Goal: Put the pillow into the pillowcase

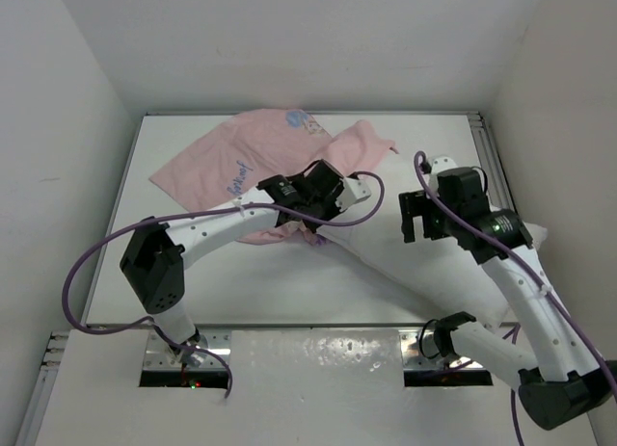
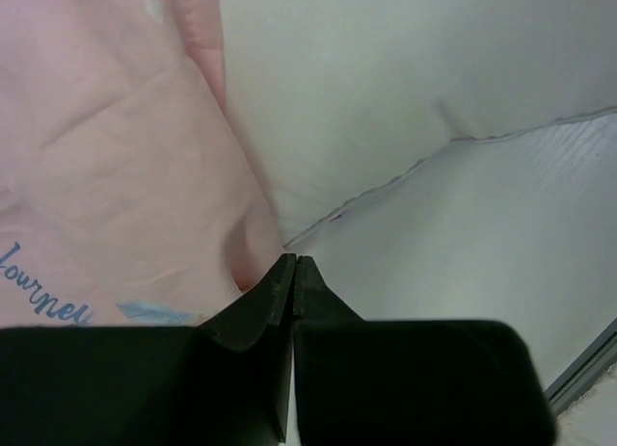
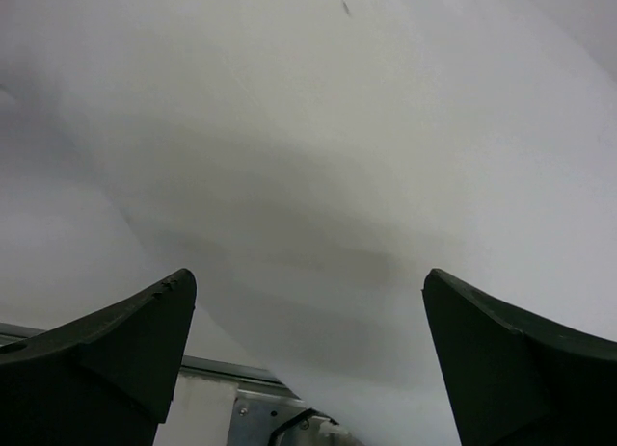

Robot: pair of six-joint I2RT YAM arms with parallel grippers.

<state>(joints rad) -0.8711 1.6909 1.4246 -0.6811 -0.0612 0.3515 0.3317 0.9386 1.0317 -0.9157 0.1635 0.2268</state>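
The pillowcase [image 2: 106,167] is thin pale-pink cloth, matt and softly creased, with blue printed lettering. The pillow [image 2: 386,99] is white cloth, smooth and matt, with a stitched seam along its edge. The tabletop [image 1: 241,292] is white and smooth with a faint sheen. The left hand [image 2: 294,273] and right hand [image 3: 307,282] look like matt black plastic.

Top cam looks down on the whole table [image 1: 289,292] from behind the arms; both wrist cams sit super close on the pillow [image 3: 337,176], which top sees too.
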